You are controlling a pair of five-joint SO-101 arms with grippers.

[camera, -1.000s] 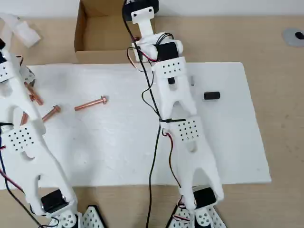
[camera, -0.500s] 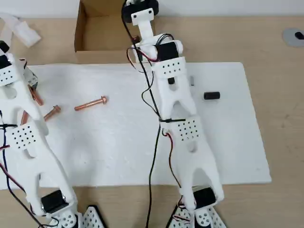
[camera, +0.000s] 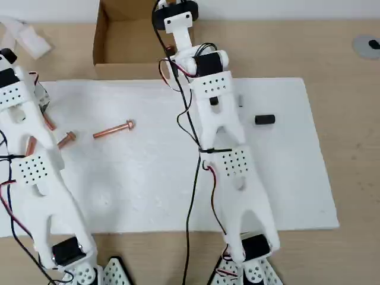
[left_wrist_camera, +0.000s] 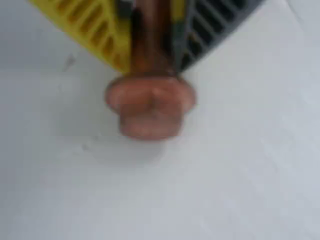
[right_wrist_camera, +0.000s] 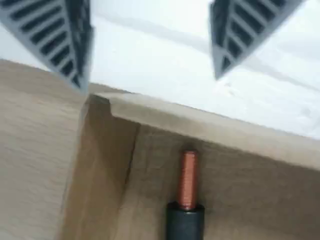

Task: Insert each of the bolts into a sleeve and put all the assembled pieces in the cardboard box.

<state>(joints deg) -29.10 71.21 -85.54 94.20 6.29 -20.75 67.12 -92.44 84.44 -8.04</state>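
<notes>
- At the far left of the table (camera: 350,119), we find the left gripper (left_wrist_camera: 150,62) clamped on one copper bolt (left_wrist_camera: 150,107). A yellow finger and a dark finger pinch its shank, and its head points at the white foam pad (camera: 178,190) close beneath.
- On the pad beside the left arm (camera: 35,172), we count two loose bolts in full sight, a short-showing bolt (camera: 65,140) and a long bolt (camera: 113,129).
- Two more copper ends poke out from behind that arm, a nearer end (camera: 29,145) and a farther end (camera: 47,123). We cannot tell whether one belongs to the held bolt.
- Farther right on the pad lies one loose black sleeve (camera: 265,119), well apart from the bolts.
- At the far edge stands one cardboard box (camera: 127,41), touching the pad.
- The right gripper (right_wrist_camera: 150,77) hangs over the box, fingers spread wide, holding nothing.
- Inside the box we count one assembled piece (right_wrist_camera: 186,200), a copper shank sticking out of a black sleeve.
</notes>
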